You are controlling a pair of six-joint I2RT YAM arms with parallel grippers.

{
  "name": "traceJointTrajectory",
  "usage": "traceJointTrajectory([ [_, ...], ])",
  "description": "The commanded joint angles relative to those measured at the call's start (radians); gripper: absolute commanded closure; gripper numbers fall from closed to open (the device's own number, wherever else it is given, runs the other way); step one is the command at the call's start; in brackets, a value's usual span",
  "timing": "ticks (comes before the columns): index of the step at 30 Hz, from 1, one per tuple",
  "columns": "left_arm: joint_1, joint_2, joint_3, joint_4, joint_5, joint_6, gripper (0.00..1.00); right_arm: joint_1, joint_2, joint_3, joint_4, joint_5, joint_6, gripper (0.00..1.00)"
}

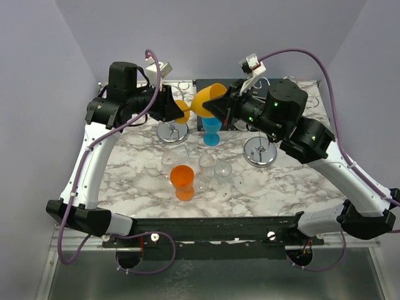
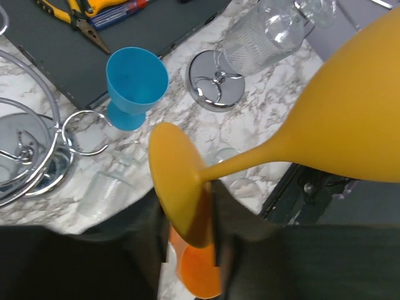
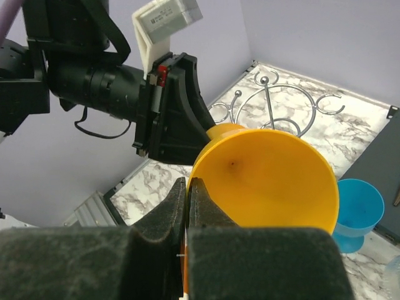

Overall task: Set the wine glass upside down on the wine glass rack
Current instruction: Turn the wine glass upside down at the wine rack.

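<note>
A yellow wine glass (image 1: 208, 99) hangs on its side in the air between both arms, above the back of the table. My right gripper (image 3: 187, 187) is shut on the rim of its bowl (image 3: 269, 181). My left gripper (image 2: 187, 231) has its jaws on either side of the glass's round foot (image 2: 175, 181), with a gap still showing on one side. One chrome wine glass rack (image 1: 172, 131) stands below the left gripper. A second rack (image 1: 261, 152) stands at the right.
A blue cup (image 1: 212, 131) stands under the held glass. An orange cup (image 1: 182, 178) and several clear glasses (image 1: 222, 170) sit mid-table. A clear glass (image 2: 262, 31) hangs at the right rack. Pliers (image 2: 81, 19) lie on a dark mat at the back.
</note>
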Motion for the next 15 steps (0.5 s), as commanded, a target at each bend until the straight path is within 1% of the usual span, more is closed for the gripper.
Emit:
traceJointTrajectory([
  [1, -0.005, 0.0, 0.047, 0.016, 0.022, 0.036, 0.81, 0.011, -0.055, -0.058, 0.066, -0.059, 0.025, 0.94],
  [3, -0.005, -0.009, 0.049, 0.014, -0.004, 0.071, 0.95, 0.011, -0.077, -0.085, 0.062, -0.085, 0.028, 0.81],
  [4, -0.005, -0.017, 0.05, 0.014, -0.014, 0.106, 0.98, 0.011, -0.089, -0.1, 0.057, -0.091, 0.032, 0.75],
  [6, -0.006, -0.036, 0.05, 0.01, -0.033, 0.163, 1.0, 0.01, -0.122, -0.135, 0.038, -0.101, 0.04, 0.58],
  [7, -0.006, -0.046, 0.047, 0.01, -0.04, 0.197, 1.0, 0.011, -0.142, -0.151, 0.02, -0.105, 0.045, 0.43],
  [8, -0.005, -0.059, 0.045, 0.01, -0.045, 0.243, 1.0, 0.011, -0.158, -0.165, -0.001, -0.111, 0.052, 0.32],
  [10, -0.006, -0.082, 0.042, 0.009, -0.06, 0.333, 1.0, 0.011, -0.19, -0.178, -0.069, -0.118, 0.059, 0.03],
  [11, -0.005, -0.093, 0.036, 0.008, -0.066, 0.382, 1.0, 0.011, -0.205, -0.18, -0.113, -0.116, 0.064, 0.0],
  [15, -0.007, -0.165, -0.015, 0.009, -0.053, 0.632, 1.0, 0.01, -0.249, -0.168, -0.256, -0.096, 0.072, 0.0],
])
